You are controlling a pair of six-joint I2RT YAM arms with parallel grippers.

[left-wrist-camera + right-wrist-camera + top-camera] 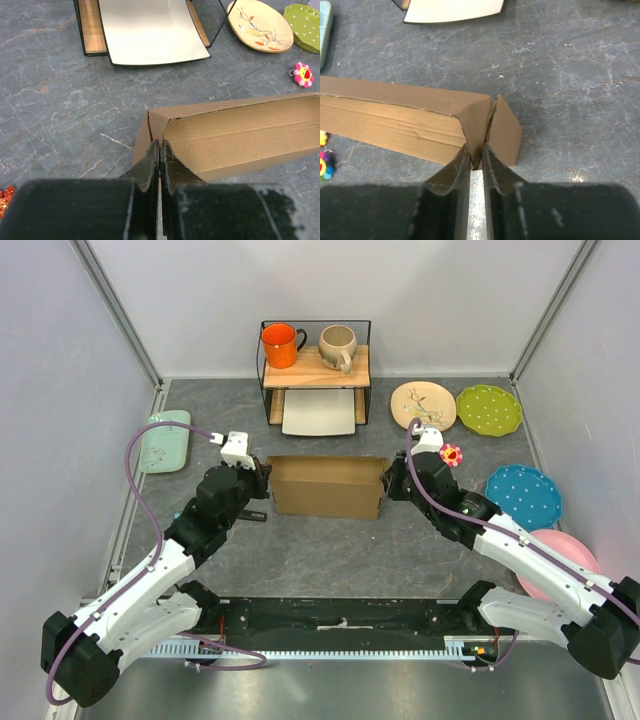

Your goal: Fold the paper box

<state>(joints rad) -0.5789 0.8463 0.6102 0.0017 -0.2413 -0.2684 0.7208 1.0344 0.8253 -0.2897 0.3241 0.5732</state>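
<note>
At the far left of the dark grey surface [330, 560] lies a pale green tray [163, 440], well apart from everything else. Next comes the left arm, reaching in toward the middle. The left end effector [159, 147] is fully closed, its two black fingers pressed together with their tips right at the left end of the box [328, 487], where the end flap meets the long wall. Whether any cardboard is caught between them cannot be told. The box, plain brown cardboard, sits in the middle of the surface between the two arms, long side across. The left wrist view shows it open on top, with its corrugated inside visible. Behind it stands a black wire rack [263, 370] with a wooden shelf, which carries an orange mug [281, 345] on the left and a beige mug [337, 346] on the right. A white tray [319, 412] lies under the shelf. At the right end of the box, the right end effector [476, 149] is slightly open at the cardboard, with the edge of the folded end flap running down between its narrowly parted fingers. A small pink flower toy [451, 454] lies just beside that arm. Further right and back, a cream plate [423, 405] with a bird pattern and a green dotted plate [489, 410] sit side by side. Nearer, a blue dotted plate [524, 494] lies next to the right arm, and a pink plate [565, 560] is partly hidden under it.
</note>
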